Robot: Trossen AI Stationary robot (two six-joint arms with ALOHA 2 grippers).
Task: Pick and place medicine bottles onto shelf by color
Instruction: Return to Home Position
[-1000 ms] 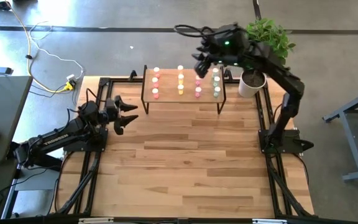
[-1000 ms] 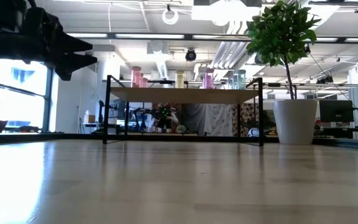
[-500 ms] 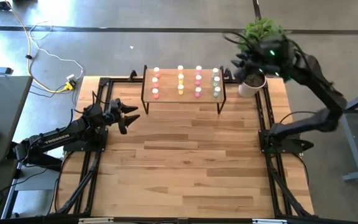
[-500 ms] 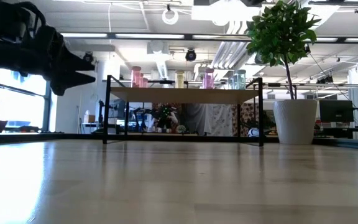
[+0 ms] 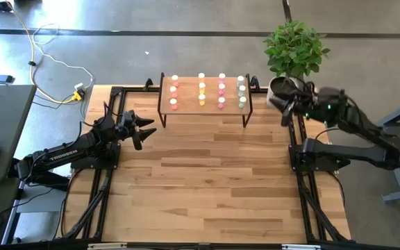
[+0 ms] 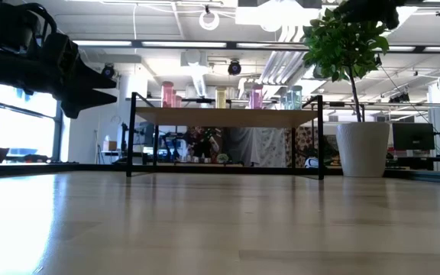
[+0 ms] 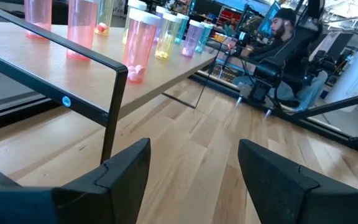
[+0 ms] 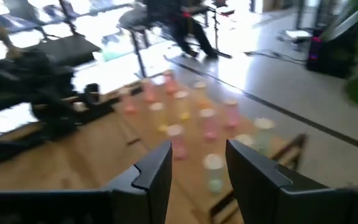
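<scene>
The shelf (image 5: 205, 104), a light wood top on thin black legs, stands at the table's far middle. The medicine bottles stand upright on its top in four rows by colour: red-orange (image 5: 174, 92), yellow (image 5: 201, 89), pink (image 5: 221, 90) and pale green (image 5: 242, 92). The left wrist view shows them close up (image 7: 140, 40). My left gripper (image 5: 147, 128) hovers open left of the shelf, pointing at it, nothing between its fingers (image 7: 194, 168). My right gripper (image 5: 280, 110) hangs open at the table's right edge beside the plant pot, and its wrist view (image 8: 199, 168) looks toward the shelf.
A potted green plant (image 5: 294, 48) in a white pot (image 6: 363, 149) stands at the far right corner, right beside my right gripper. Black frame rails (image 5: 106, 180) run along both table sides. In front of the shelf lies bare wood (image 5: 207, 180). A person sits beyond the table (image 7: 284, 31).
My right gripper has drawn back from above the shelf's right part toward the table's right edge and gone down, past the plant, to beside the pot. My left gripper sank a little early on and then kept still. The bottles have not moved.
</scene>
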